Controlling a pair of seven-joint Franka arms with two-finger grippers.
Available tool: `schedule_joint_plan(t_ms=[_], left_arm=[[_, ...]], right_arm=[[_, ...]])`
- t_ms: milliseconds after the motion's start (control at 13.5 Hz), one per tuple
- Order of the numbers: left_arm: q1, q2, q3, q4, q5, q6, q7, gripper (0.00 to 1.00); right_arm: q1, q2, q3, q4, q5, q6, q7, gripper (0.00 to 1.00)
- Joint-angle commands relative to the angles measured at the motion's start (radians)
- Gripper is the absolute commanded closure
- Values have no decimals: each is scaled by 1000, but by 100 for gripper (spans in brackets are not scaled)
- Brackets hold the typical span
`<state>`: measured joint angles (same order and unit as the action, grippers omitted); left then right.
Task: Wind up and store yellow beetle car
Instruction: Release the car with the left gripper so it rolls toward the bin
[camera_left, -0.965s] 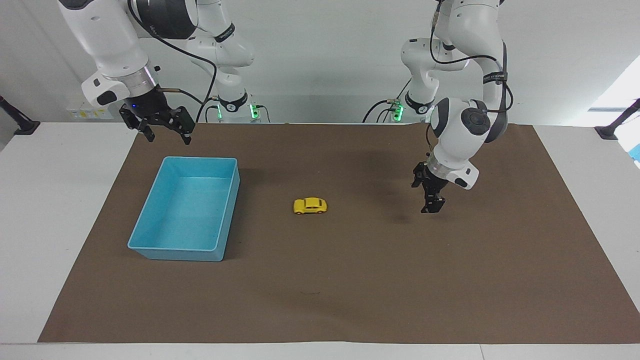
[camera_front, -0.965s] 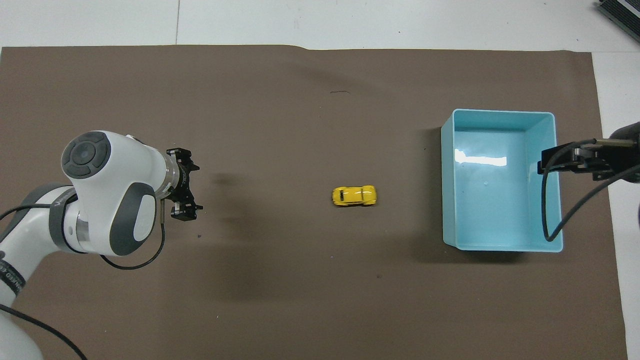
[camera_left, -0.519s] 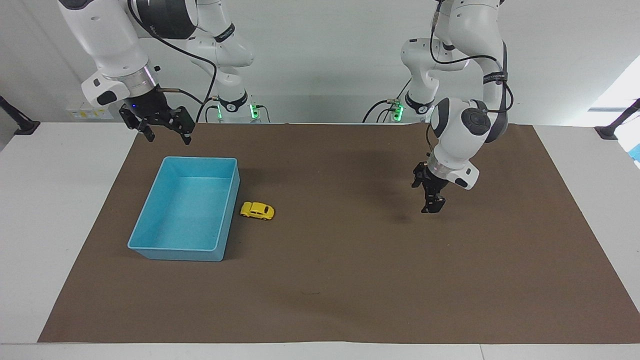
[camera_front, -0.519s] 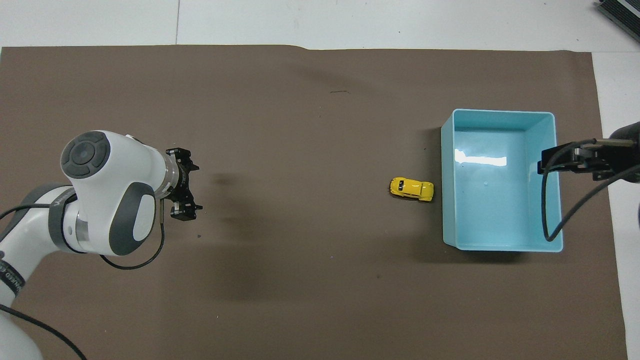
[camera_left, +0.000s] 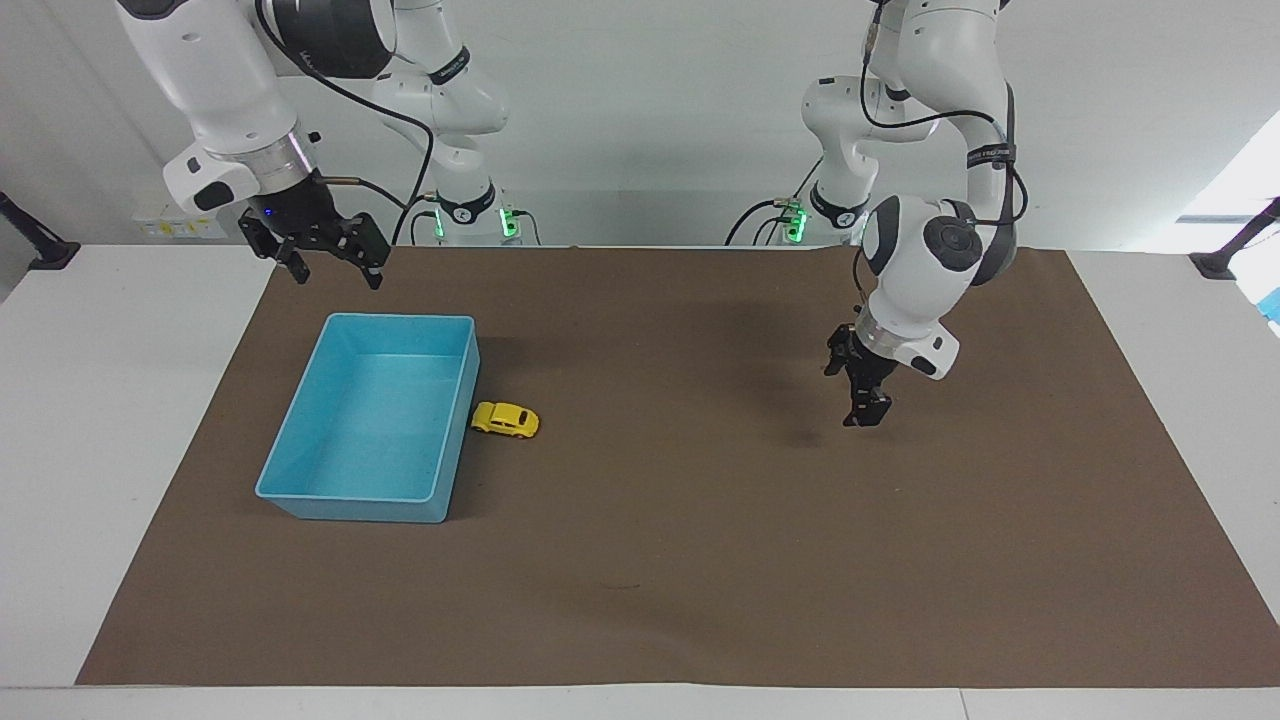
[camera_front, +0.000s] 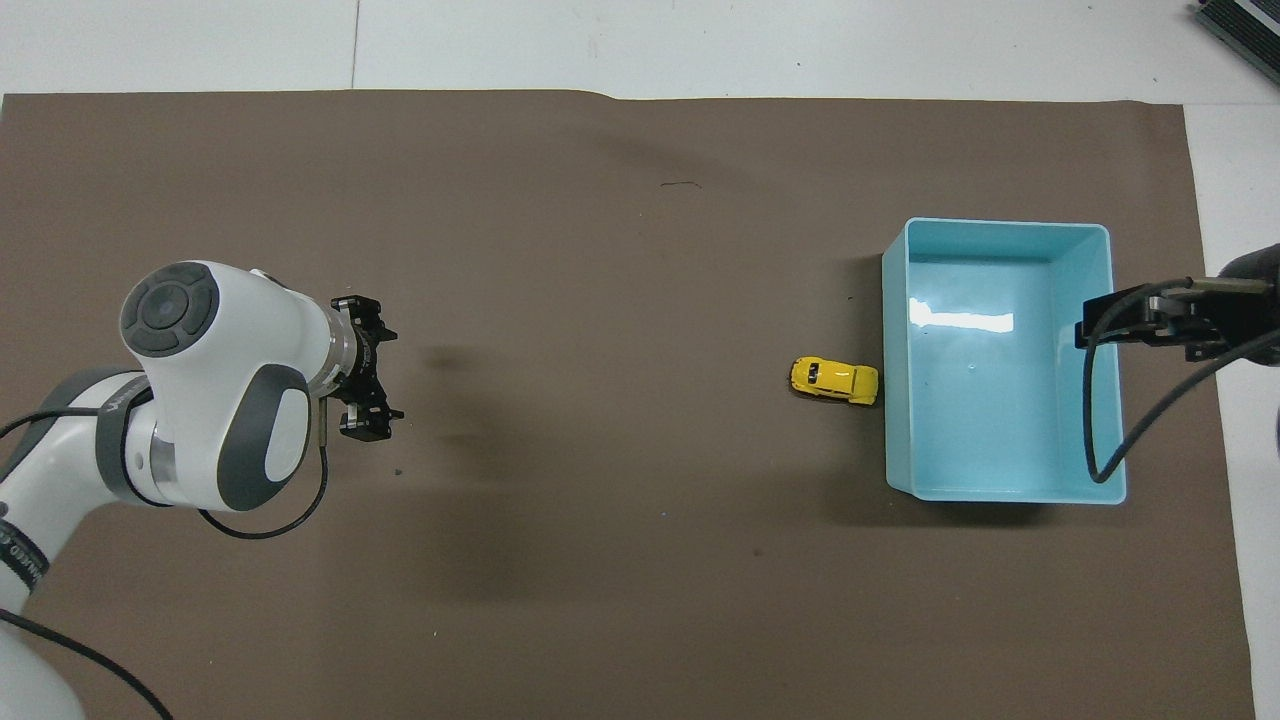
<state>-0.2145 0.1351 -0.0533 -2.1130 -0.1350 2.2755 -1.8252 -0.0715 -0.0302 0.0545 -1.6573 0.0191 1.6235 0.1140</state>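
You face a plain white wall (camera_left: 640, 120) at twelve o'clock, evenly lit. The white table (camera_left: 110, 400) carries a brown mat (camera_left: 700, 560) over most of its top. Bright daylight comes in at three o'clock from a window (camera_left: 1235, 195). Black clamp stands sit at the table's corners, at nine (camera_left: 35, 245) and three (camera_left: 1235, 245).
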Motion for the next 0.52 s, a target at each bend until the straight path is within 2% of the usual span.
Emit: schedule_joint_plan(t_ms=[0,445], left_arm=[[17,6,-8,13,12,-19,12,0],[17,8,-8,14,11,-16,12,0]], right_arm=[[-11,-11,5,-9,5,6,-13,0],[-19,-13,-5,-9,7,-2,-17,0]])
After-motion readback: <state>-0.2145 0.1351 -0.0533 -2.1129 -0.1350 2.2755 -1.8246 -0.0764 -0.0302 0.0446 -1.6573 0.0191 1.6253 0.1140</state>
